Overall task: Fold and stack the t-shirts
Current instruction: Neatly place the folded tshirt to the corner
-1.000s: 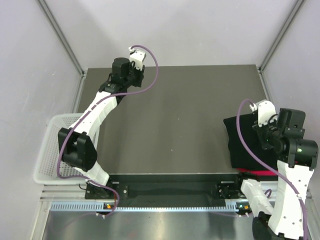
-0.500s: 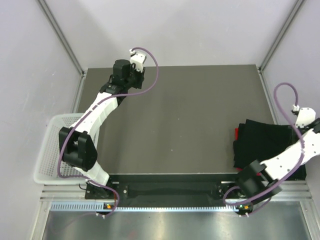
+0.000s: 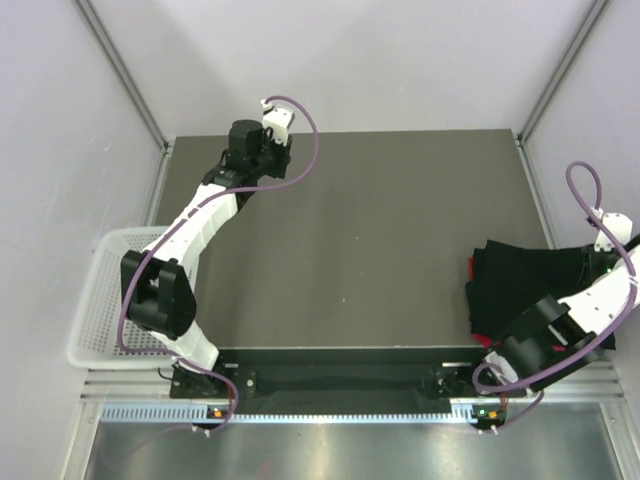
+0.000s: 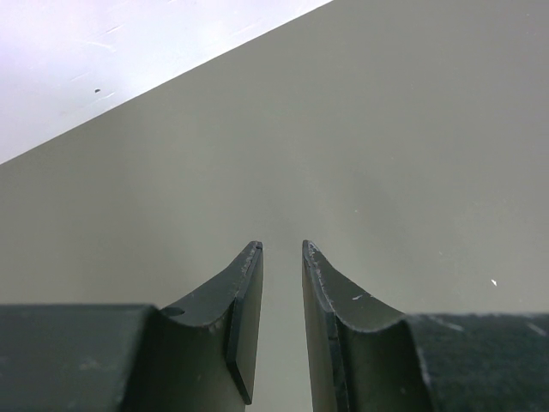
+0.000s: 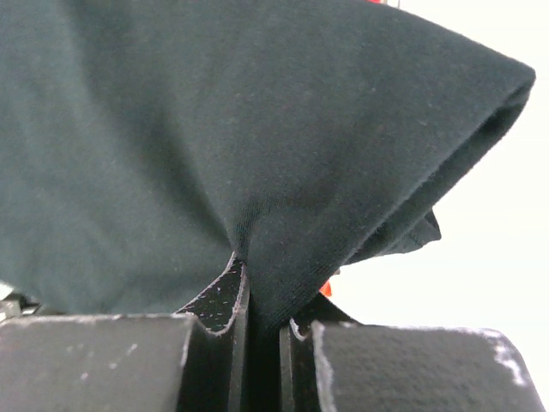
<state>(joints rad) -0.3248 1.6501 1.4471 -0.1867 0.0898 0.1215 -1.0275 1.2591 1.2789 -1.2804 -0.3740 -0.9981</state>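
The middle of the table [image 3: 370,250] is free for passing; the black t-shirt [image 3: 520,285] (a red t-shirt [image 3: 472,266] under it) blocks the right edge, the basket [image 3: 95,310] the left.

Folded black t-shirt [image 3: 520,285] lies atop red t-shirt [image 3: 473,268].

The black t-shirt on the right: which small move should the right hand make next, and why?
Probably open and let go. The right hand is shut on a fold of the black t-shirt, which already lies over the red t-shirt.
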